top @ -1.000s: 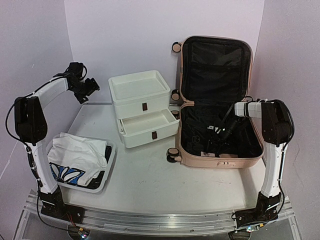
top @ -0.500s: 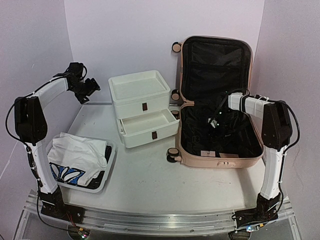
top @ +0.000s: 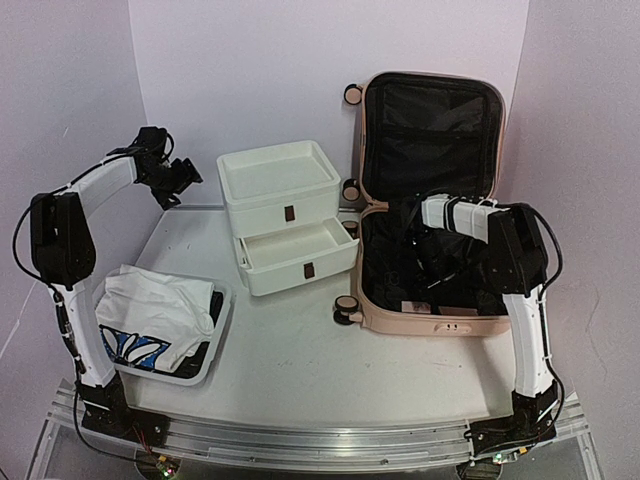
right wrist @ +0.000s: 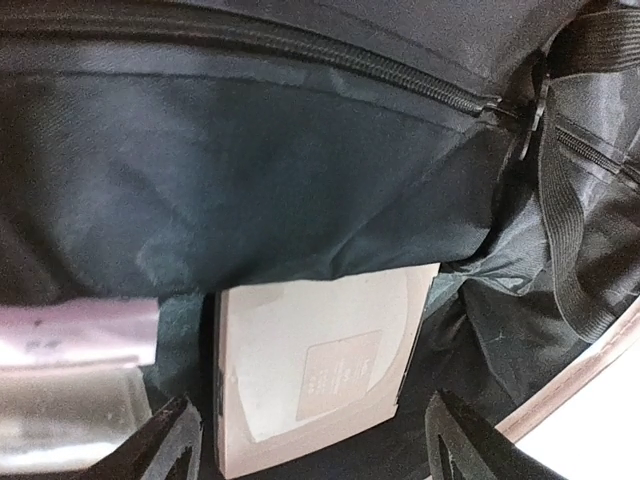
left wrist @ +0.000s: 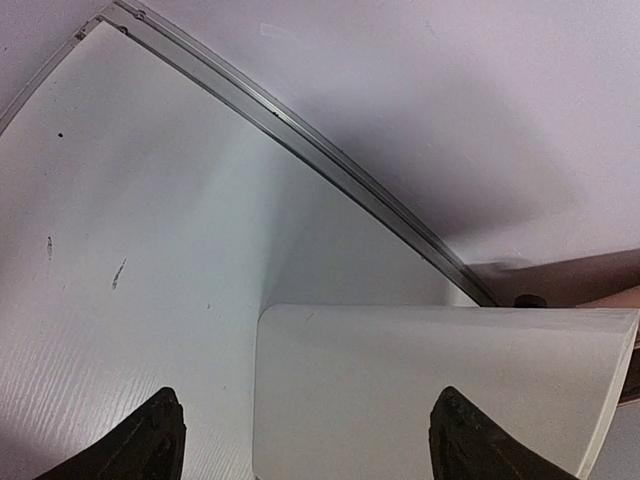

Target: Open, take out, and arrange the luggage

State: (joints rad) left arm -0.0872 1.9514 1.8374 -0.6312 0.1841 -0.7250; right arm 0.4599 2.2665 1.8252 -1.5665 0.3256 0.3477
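Pink luggage (top: 400, 322) open, lid (top: 430, 120) upright, long axis left-right, wheels (top: 345, 305) left; both jaws released.

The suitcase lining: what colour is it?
Black fabric lining, inside a pale pink shell; it shows best in the right wrist view.

Bright, even, sharp views; dim and murky inside the luggage (right wrist: 300, 170).

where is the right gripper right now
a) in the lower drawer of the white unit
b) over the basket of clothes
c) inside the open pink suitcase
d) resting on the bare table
c: the right arm reaches into the lower half of the open luggage, and the right gripper has its fingers spread over the black lining and a pale card.
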